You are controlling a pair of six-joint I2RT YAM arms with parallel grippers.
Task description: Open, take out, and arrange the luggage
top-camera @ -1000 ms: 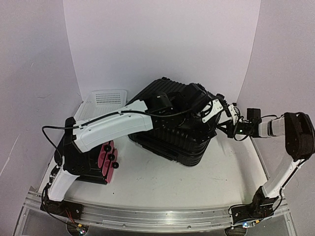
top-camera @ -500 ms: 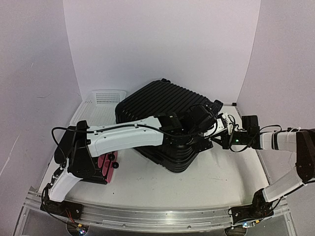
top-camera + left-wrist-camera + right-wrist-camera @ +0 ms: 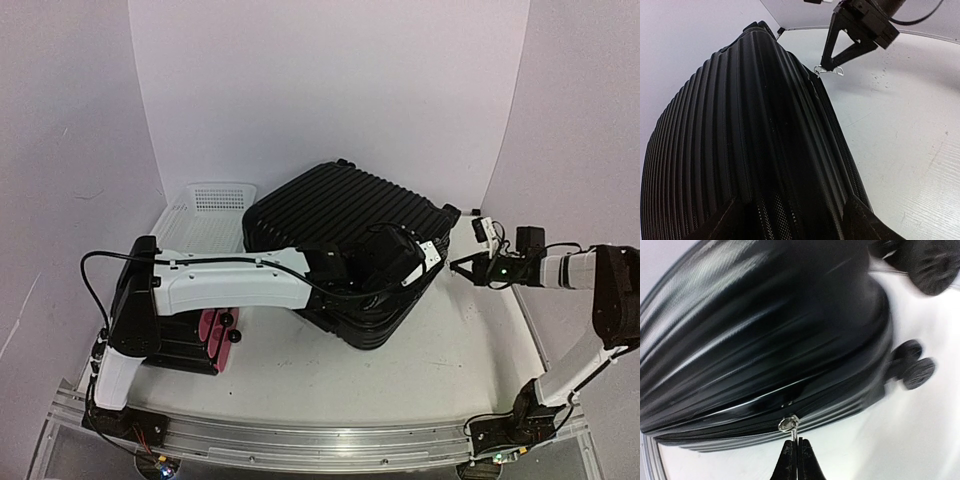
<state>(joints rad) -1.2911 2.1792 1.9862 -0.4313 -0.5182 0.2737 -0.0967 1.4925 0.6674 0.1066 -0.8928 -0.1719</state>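
The luggage [image 3: 330, 205] lies closed just ahead of my right claw [image 3: 792, 441], pinched tight on its zipper pull [image 3: 789, 424]. My left claw [image 3: 792, 220] straddles its rim, grip unclear. Zipping probably follows.

Black ribbed luggage [image 3: 340, 210], white perforated basket [image 3: 205, 215], black case [image 3: 210, 330] with pink side, silver zipper pull [image 3: 788, 424]

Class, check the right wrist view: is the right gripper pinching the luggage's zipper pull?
Yes, the right gripper is shut on the metal zipper pull at the seam of the luggage.
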